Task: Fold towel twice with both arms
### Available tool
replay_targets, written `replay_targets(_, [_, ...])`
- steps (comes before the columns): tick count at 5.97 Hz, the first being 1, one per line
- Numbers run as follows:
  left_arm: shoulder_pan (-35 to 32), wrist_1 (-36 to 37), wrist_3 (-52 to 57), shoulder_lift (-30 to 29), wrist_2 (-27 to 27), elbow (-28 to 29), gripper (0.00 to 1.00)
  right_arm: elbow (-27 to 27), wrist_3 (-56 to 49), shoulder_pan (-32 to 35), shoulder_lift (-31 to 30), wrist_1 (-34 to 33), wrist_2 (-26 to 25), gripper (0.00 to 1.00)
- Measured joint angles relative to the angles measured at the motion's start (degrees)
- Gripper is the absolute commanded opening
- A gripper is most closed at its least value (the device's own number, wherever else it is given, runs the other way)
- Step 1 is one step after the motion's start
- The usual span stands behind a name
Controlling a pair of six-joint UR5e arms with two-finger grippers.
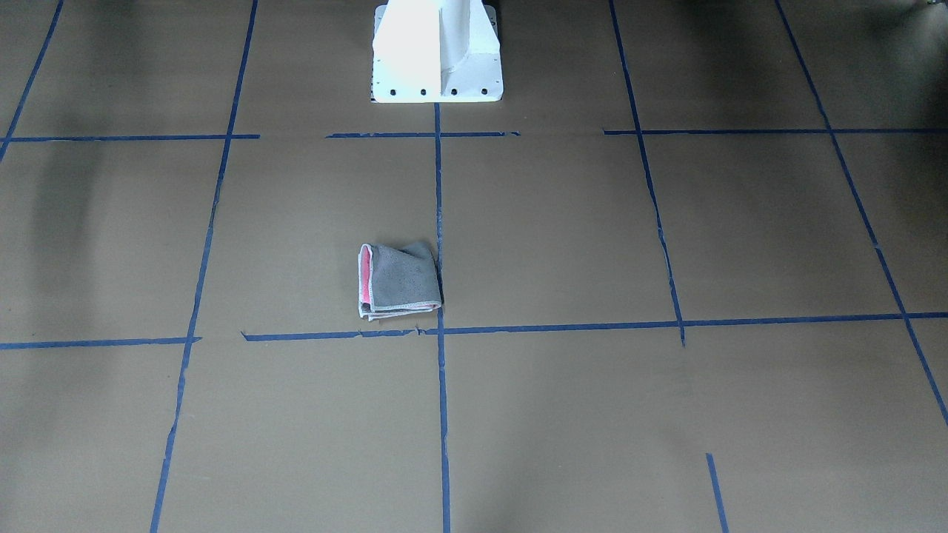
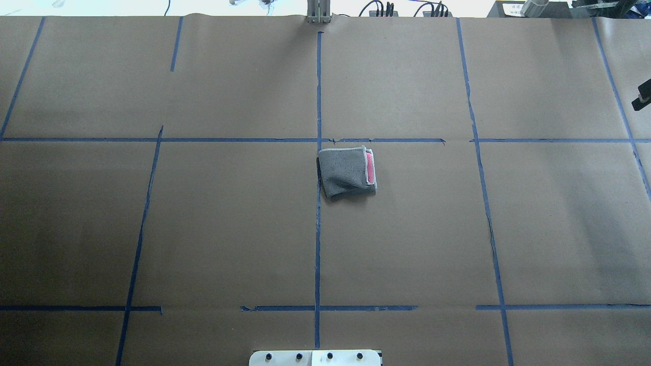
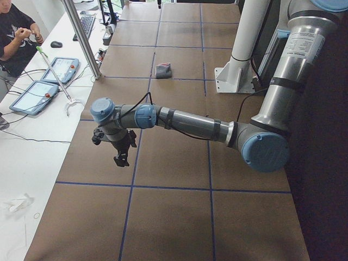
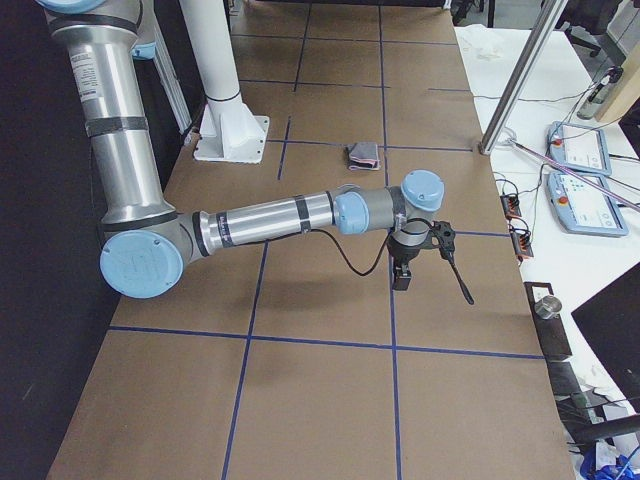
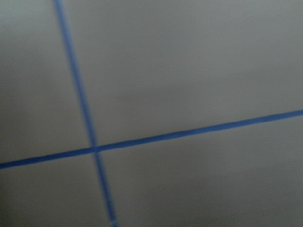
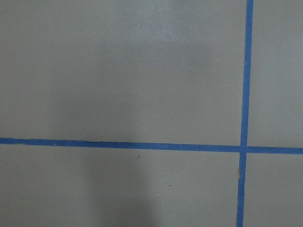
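front-facing: small square terry towel (image 1: 400,281), folded, grey face up with a pink edge showing, lies mid-table touching the blue tape line (image 1: 438,185).
overhead: towel (image 2: 346,172) lies alone.
side views: black two-finger left gripper (image 3: 120,157) and right gripper (image 4: 402,280) hover well apart from it; left one spread open; right one spread or closed, cannot tell.
judged soft, light and limp; take it by the stitched corners.

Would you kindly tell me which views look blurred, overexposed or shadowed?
Left wrist view: blurred, its tape lines smeared. Right wrist view: sharp, a faint shadow at lower left. Front-facing view: the white pedestal is blown out. Overhead view: the towel is crisp.
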Motion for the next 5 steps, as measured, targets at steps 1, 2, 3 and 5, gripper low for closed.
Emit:
replay_targets(1, [-1.9, -3.0, 3.8, 4.0, 0.0, 1.0, 1.00, 0.0, -0.1, 0.0, -0.5, 0.1, -0.2, 1.00])
replay_targets(2, [-2.8, -7.1, 4.7, 7.7, 0.0, 1.0, 1.00, -0.1, -0.2, 0.1, -1.0, 0.3, -0.3, 1.00])
replay_targets(3, [-3.0, -10.1, 4.1, 9.9, -0.1, 0.9, 1.00, 0.0, -0.2, 0.2, -1.6, 0.5, -0.3, 1.00])
replay_targets(5, [-3.1, -11.2, -6.6, 10.6, -0.1, -1.4, 1.00, 0.2, -0.2, 0.6, -3.0, 0.6, -0.2, 1.00])
